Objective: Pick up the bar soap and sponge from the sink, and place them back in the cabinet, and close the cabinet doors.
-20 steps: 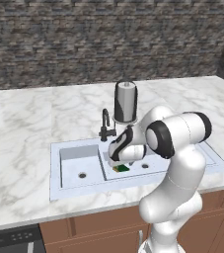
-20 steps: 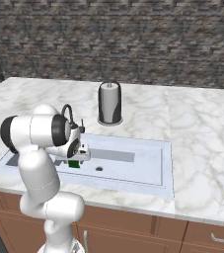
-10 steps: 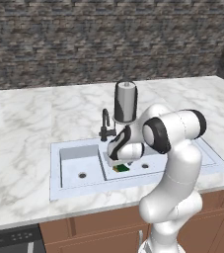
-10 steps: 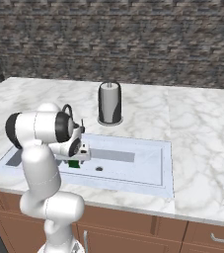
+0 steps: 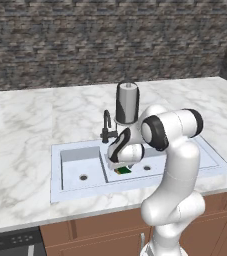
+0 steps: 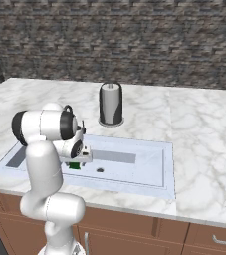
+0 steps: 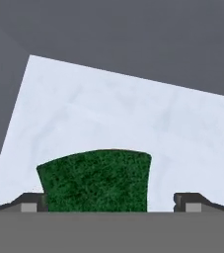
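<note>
The dark green sponge lies on the pale floor of the sink's right basin, seen as a small green patch with a yellow edge. My gripper reaches down into the sink right over the sponge and stands open. The sponge sits between the fingers, against the left fingertip, with a gap to the right one. In the base views the hand covers most of the sponge. The bar soap is hidden or out of view, but the cabinet and its doors are in view.
A black curved faucet rises behind the sink. A grey paper-towel roll on a stand is on the marble counter behind it. Low brown cabinets run under the counter, backed by a stone wall.
The arm's upper links have shifted slightly. The hand stays low in the right basin over the sponge, which has not moved.
</note>
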You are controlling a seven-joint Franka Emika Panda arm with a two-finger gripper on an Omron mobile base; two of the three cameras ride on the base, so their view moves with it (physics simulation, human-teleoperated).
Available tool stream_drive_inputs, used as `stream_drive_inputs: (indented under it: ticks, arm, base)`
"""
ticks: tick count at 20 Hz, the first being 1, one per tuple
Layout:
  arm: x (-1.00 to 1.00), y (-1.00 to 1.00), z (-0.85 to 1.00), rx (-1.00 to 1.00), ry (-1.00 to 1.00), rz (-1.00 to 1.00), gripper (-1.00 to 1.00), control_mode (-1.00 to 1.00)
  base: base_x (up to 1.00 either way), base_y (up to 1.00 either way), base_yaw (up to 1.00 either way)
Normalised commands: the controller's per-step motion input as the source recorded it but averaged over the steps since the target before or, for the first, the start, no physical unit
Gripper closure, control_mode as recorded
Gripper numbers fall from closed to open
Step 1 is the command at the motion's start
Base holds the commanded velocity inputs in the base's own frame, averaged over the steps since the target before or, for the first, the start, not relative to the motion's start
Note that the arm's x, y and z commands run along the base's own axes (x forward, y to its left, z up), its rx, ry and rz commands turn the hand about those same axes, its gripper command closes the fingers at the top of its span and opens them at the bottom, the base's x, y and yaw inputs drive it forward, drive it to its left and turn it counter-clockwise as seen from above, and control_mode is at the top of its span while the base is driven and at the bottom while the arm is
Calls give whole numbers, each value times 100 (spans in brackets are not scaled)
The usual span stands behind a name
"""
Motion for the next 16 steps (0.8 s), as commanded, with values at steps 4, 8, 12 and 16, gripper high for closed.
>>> stream_drive_inputs:
  ticks: [4, 8, 12, 16]
  arm:
    - [0, 2, -18, 0, 3, 1, -100, -100]
    - [0, 0, -16, 0, 1, 1, -100, -100]
    - [0, 0, -15, 0, 0, 1, -100, -100]
    - [0, 2, -17, 0, 1, 0, 100, -100]
  base:
    - [0, 0, 0]
    - [0, 0, 0]
    - [0, 0, 0]
    - [0, 0, 0]
